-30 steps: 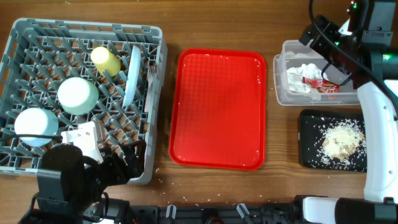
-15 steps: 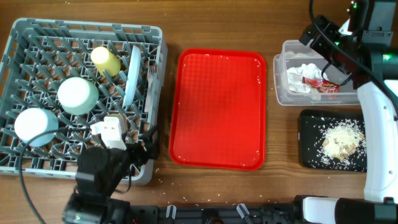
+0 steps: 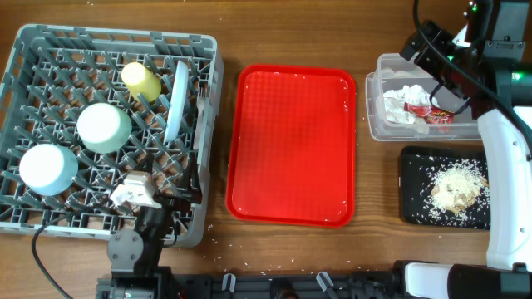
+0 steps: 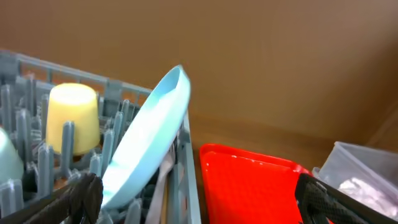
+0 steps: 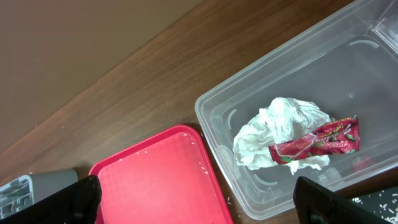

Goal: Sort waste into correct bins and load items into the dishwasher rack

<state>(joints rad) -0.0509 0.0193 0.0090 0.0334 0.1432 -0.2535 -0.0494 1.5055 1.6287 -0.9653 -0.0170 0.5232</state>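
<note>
The grey dishwasher rack [image 3: 50, 50] holds a yellow cup [image 3: 141, 80], an upright pale blue plate [image 3: 176, 101], a bowl [image 3: 104, 126], a second pale dish [image 3: 48, 169] and a silver fork [image 3: 200, 95]. My left gripper [image 4: 199, 205] is open and empty over the rack's right side, facing the plate [image 4: 149, 143] and cup [image 4: 73, 118]. My right gripper [image 5: 199, 208] is open and empty above the clear tub [image 5: 217, 124], which holds tissue [image 5: 280, 127] and a red wrapper [image 5: 317, 143]. Rice [image 3: 455, 187] lies in the black tray [image 3: 416, 208].
A flat red tray [image 3: 291, 145] with nothing on it lies between the rack and the clear tub [image 3: 374, 83]. Stray rice grains dot the wooden table near its front edge. The right arm's white link [image 3: 507, 174] runs along the right side, over the black tray's edge.
The left arm has moved forward and down over the rack, ending over its right side. The right arm and all the objects have stayed put.
</note>
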